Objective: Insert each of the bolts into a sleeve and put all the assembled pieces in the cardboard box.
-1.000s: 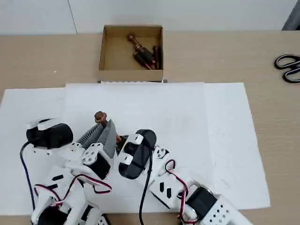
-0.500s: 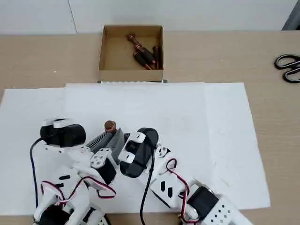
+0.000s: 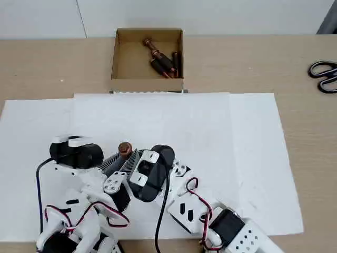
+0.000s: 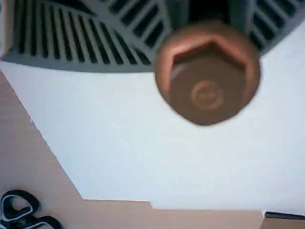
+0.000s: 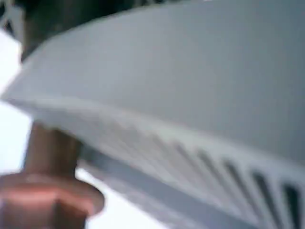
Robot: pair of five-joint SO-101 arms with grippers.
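A copper bolt (image 3: 125, 148) with a hex head stands between the open grey ribbed fingers (image 3: 113, 161) of my left gripper (image 3: 123, 157), low over the white paper near the table's front. The left wrist view looks at the bolt head (image 4: 207, 78) end-on, between the ribbed fingers (image 4: 71, 43). My right gripper (image 3: 143, 171) sits hard against the left one, under its own white and black wrist housing. Its wrist view shows the bolt head (image 5: 47, 198) and shaft beside a ribbed finger (image 5: 190, 143). The cardboard box (image 3: 147, 84) at the back holds several assembled pieces (image 3: 163, 59).
White paper (image 3: 221, 137) covers the table's middle and front. Black scissors (image 3: 324, 75) lie at the far right edge, and the left wrist view catches the scissors (image 4: 19, 214) too. Open room lies between the arms and the box.
The left arm has swung right and toward the front, carrying the bolt closer to the right gripper. The right arm has shifted slightly left to meet it.
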